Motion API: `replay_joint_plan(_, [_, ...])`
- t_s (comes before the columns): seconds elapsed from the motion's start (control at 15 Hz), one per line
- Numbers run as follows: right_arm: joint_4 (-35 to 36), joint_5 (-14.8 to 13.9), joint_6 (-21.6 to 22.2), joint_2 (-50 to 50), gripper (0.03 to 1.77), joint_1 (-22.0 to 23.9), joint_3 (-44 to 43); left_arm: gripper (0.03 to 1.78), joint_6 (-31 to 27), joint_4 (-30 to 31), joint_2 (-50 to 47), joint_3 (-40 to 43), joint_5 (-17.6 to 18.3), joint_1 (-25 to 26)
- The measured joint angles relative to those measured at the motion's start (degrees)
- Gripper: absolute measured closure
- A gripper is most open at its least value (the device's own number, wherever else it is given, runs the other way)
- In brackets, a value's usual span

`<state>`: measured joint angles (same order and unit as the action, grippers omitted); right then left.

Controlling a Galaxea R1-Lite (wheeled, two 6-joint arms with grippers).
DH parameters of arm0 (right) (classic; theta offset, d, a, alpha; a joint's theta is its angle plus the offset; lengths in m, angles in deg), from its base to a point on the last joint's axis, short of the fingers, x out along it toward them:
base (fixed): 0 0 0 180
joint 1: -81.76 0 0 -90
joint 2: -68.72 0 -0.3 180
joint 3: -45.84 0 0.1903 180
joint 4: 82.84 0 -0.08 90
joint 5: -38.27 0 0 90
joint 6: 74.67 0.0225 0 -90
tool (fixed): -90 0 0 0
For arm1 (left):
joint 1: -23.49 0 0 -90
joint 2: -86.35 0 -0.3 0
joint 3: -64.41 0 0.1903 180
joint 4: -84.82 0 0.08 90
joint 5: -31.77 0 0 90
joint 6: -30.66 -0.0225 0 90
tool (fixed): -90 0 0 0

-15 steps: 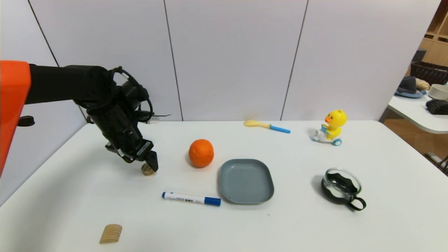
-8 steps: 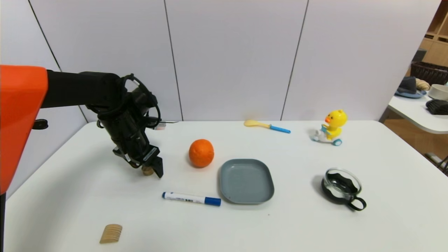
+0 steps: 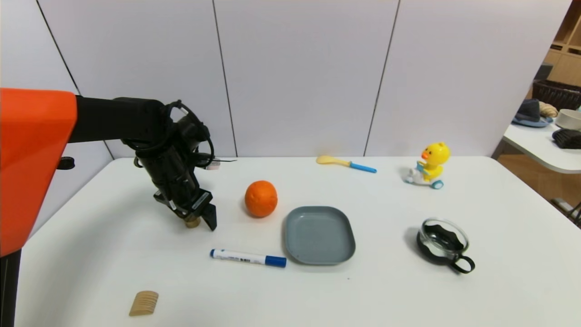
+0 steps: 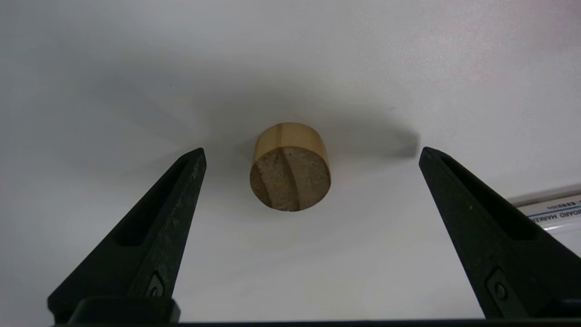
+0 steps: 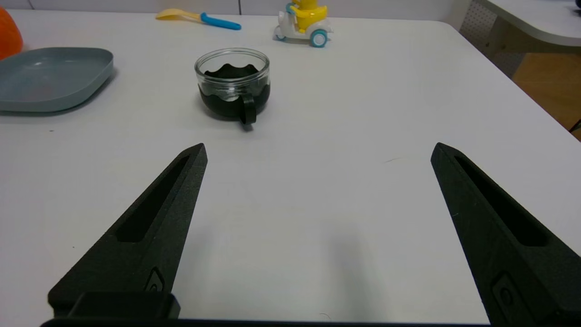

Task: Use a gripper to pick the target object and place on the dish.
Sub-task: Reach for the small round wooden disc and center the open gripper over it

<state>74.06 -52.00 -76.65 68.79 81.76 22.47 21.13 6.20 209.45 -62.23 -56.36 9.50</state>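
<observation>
Now the wooden cylinder (image 4: 290, 167) stands between the left gripper's (image 4: 312, 152) wide-spread fingers, seemingly untouched.

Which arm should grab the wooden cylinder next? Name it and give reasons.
Left. The left gripper hangs open right over the wooden cylinder, one finger on either side. The right gripper is open too, but faces the glass cup, far from it.

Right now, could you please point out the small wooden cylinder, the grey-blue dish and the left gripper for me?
wooden cylinder (image 4: 290, 179), left wrist view, on its round grained end face.
dish (image 3: 319, 234), head view, on its bare flat floor.
left gripper (image 4: 312, 156), left wrist view, midway between its open fingertips.
</observation>
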Motion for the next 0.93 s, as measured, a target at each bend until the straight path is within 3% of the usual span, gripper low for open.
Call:
replay_joint_plan(0.6, [0.0,0.0,0.0,0.0,0.09,0.0,0.0,0.12,0.1,0.2,0.7,0.0,0.1,0.1])
replay_joint_plan(0.93, [0.0,0.0,0.0,0.0,0.09,0.0,0.0,0.83,0.5,-0.3,0.6,0.4,0.2,0.2])
